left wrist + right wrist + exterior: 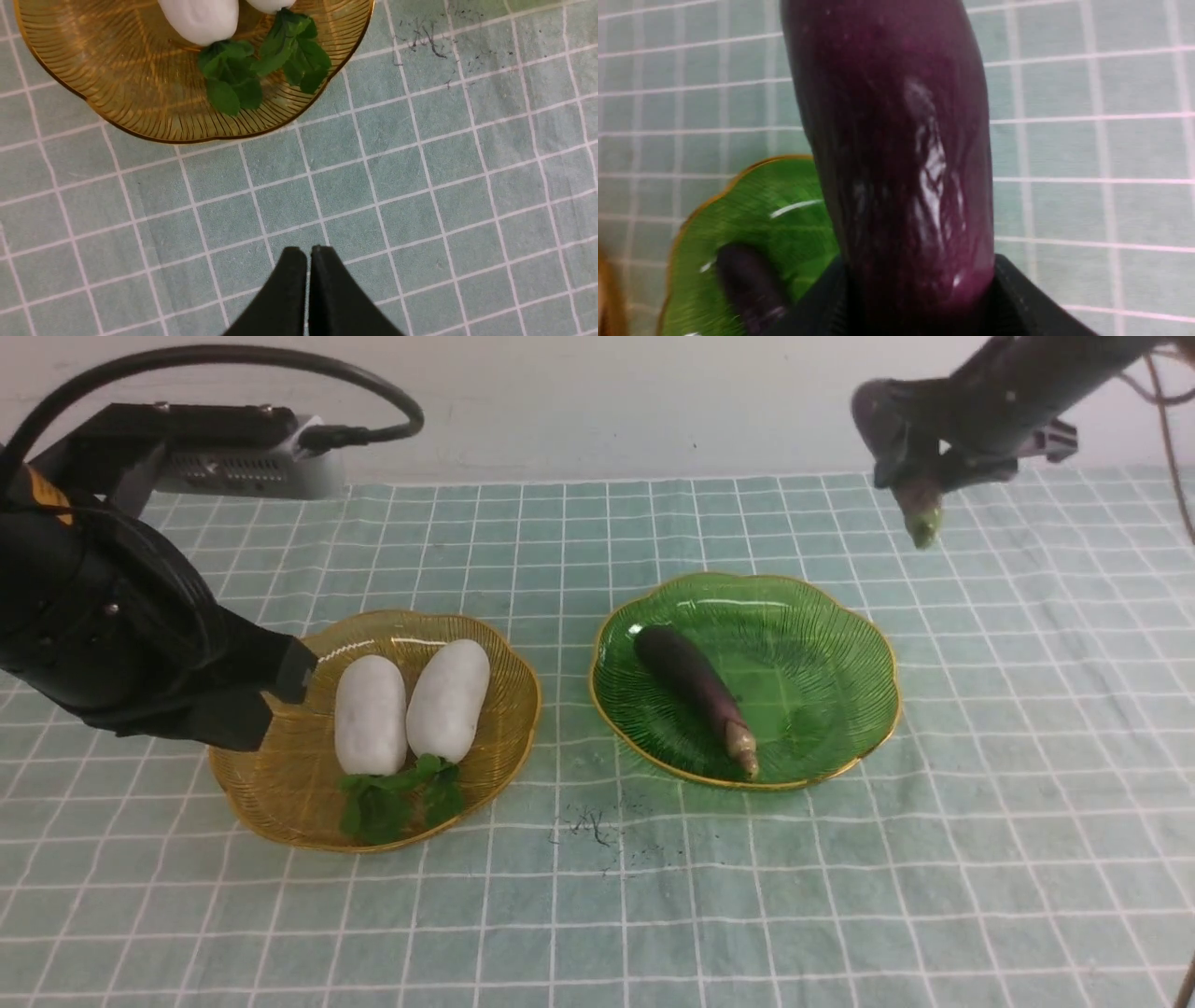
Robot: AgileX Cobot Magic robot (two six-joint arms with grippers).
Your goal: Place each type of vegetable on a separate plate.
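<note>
My right arm is raised high at the far right, and the right pincer (pixel 913 476) is clamped around the held eggplant (pixel 896 140). Its green stem end points down, in the air above the checked cloth (pixel 840 896), just beyond the far right rim of the green plate (pixel 831 644). In the right wrist view the purple body fills the gap between the jaws, and the plate sits off to one side beneath it.

My left arm is raised high at the left, and in the front view its bulk overlaps the left rim of the amber plate (pixel 280 793). The left pincer (pixel 308 280) is closed with nothing in it, only a sliver showing between the fingers. It hangs over bare cloth just outside that plate's near rim.

Both radishes (pixel 370 714) lie side by side and touching on the amber plate, their leaves toward the near rim. The second eggplant (pixel 695 686) lies diagonally across the left half of the green plate, its tan stem almost at the near rim. That plate's right half is bare ribbed plastic.

A strip of cloth separates the two plates. The near part of the tabletop (pixel 1027 943) is open cloth, apart from a few dark specks (pixel 597 826) in front of the gap.
</note>
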